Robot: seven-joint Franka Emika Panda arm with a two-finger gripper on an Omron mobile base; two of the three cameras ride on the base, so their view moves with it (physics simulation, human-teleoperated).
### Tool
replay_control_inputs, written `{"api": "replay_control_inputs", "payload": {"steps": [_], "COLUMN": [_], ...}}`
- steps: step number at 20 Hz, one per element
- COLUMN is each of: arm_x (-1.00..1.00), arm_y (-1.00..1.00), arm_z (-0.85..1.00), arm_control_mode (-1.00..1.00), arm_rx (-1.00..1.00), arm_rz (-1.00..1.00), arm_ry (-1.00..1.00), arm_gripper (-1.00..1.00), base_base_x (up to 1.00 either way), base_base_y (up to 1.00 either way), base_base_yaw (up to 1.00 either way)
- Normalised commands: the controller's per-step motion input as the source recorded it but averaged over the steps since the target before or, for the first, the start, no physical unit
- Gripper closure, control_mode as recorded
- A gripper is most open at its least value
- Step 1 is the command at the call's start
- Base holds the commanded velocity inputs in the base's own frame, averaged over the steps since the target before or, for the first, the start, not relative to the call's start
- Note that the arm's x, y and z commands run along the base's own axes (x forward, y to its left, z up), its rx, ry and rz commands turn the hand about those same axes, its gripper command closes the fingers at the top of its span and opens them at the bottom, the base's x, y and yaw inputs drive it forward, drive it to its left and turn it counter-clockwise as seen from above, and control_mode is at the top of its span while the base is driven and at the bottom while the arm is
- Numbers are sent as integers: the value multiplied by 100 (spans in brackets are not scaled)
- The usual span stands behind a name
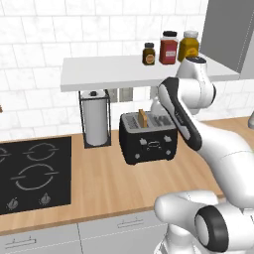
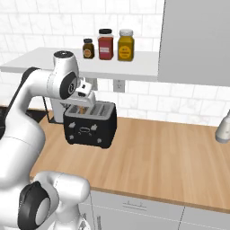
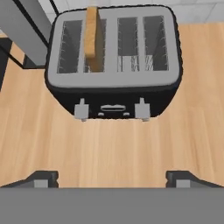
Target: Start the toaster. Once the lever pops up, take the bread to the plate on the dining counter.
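On worktop: one toaster (image 3: 113, 65) | one bread (image 3: 94, 37) slice upright | end effector (image 3: 112, 177) apart

White glossy arm (image 1: 218, 149), rounded links, dark grey joint bands, black forearm panel

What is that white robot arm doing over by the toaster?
The white arm hangs above the black four-slot toaster with the silver-grey top, which sits on the light-wood worktop. Its fingers stand wide open and hold nothing. A tan slice of bread stands upright in one slot, sticking out of the top. The toaster's front levers look untouched.
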Motion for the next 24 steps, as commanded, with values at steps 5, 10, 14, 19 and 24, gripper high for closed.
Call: {"api": "replay_control_inputs", "payload": {"steps": [5,10,14,19,24], "arm_x": [-3,0,0,4,40], "arm_y": [39,37,26,18,4], "arm_z": [-30,-14,-7,-1,0], "arm_control_mode": [-100,-100,-100,-100,-100], "arm_rx": [0,0,0,0,0], "arm_rz": [0,0,0,0,0], "arm_ry": [-1,-4,-5,-12,-3], "arm_gripper": [100,100,100,100,100], "base_base_x": [0,0,0,0,0], "base_base_y": [0,0,0,0,0], "base_base_yaw": [0,0,0,0,0]}}
